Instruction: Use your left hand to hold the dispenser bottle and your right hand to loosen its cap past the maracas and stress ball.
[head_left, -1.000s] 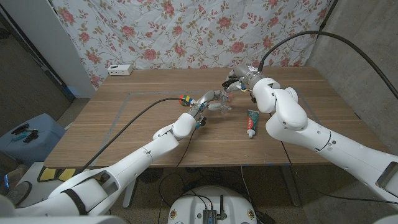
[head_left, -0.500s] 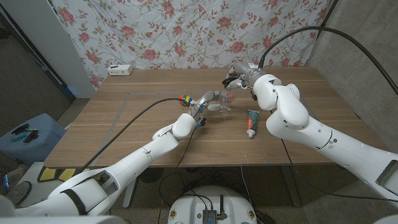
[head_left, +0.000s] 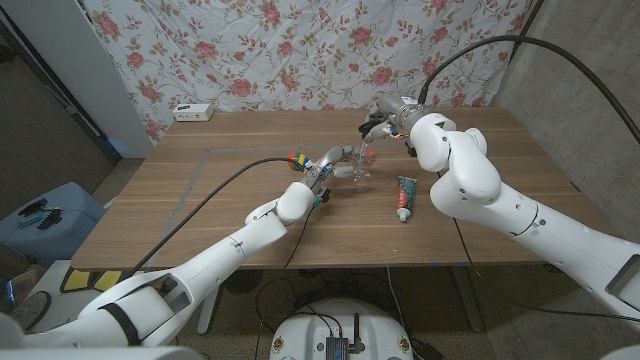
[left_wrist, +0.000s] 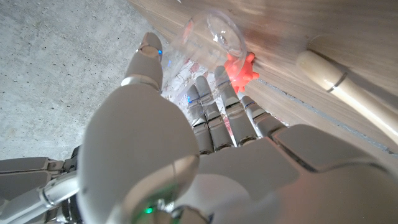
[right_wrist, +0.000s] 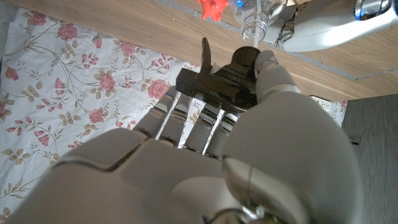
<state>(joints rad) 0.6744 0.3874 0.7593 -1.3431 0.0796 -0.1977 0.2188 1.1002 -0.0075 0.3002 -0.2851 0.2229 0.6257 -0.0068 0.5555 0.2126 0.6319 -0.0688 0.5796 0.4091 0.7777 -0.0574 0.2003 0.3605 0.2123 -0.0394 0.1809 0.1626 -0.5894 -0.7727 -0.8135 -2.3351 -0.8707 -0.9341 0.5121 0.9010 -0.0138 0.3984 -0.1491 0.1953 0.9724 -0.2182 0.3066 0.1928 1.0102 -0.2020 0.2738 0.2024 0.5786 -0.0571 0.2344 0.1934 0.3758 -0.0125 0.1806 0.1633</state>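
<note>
A: Floral cloth behind, wooden table (head_left: 200, 200) below. Head view first. Whereabouts of the bottle?

B: Near mid-table, clear dispenser bottle (head_left: 356, 166) wrapped by left hand (head_left: 330, 163). Right hand (head_left: 385, 118) poised just above and beyond it, fingers closed.

A: Clutter?

B: Toothpaste tube (head_left: 403, 196) lying near the right arm, coloured maraca head just beside the left hand, white power strip (head_left: 193, 112) well apart at the far edge.

A: Left wrist view?

B: Fingers and thumb curled on either side of the bottle. Red spiky stress ball (left_wrist: 240, 68) just past the fingertips, pale maraca (left_wrist: 339, 84) handle nearby. Close enough to get knocked.

A: Right wrist view?

B: Fingers clamped on the black pump cap (right_wrist: 233, 78), white dip tube hanging toward the open neck. Looks unscrewed already, lifted clear or nearly.

A: Stage, then?

B: Loosening likely done. Next, probably: keep the bottle steady, raise the cap straight, avoid snagging the tube or nudging the ball.
</note>
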